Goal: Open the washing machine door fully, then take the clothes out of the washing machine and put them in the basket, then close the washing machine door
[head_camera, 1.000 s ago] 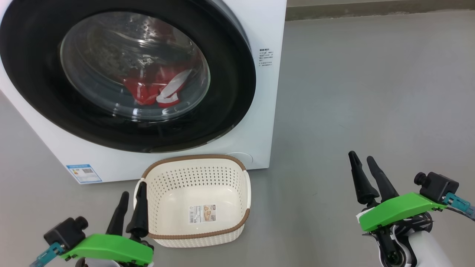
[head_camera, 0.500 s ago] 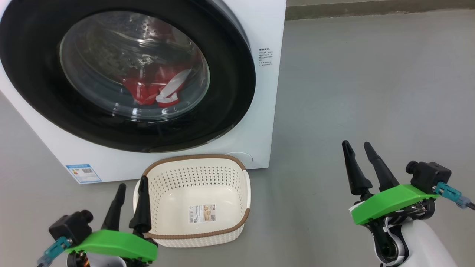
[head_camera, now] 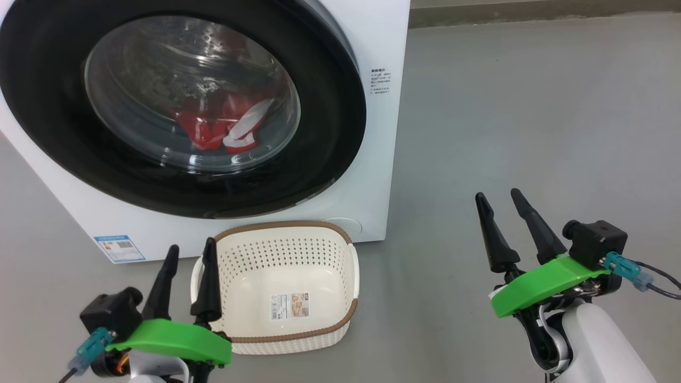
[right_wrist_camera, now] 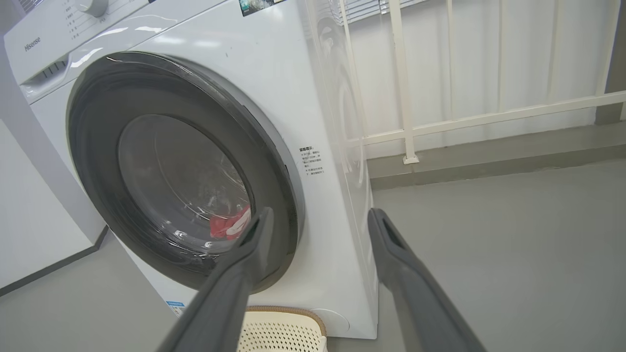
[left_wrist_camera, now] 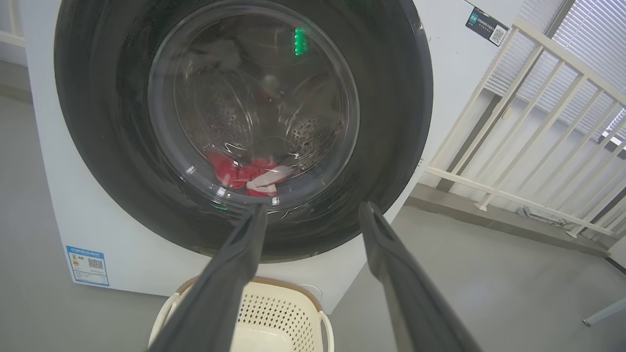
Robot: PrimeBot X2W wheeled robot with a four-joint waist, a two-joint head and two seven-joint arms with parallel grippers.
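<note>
Right hand (head_camera: 497, 194) advanced, fingers (head_camera: 532, 223) apart, pointing toward shut washing machine door (head_camera: 330, 106)

Red clothes (left_wrist_camera: 247, 172) behind shut door (left_wrist_camera: 391, 112)

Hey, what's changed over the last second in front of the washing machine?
Both grippers have edged forward toward the washing machine. The right gripper has gone up and slightly left in the head view, the left gripper up alongside the basket. Both are open and empty. The washing machine door, the clothes inside and the basket have not moved.
</note>
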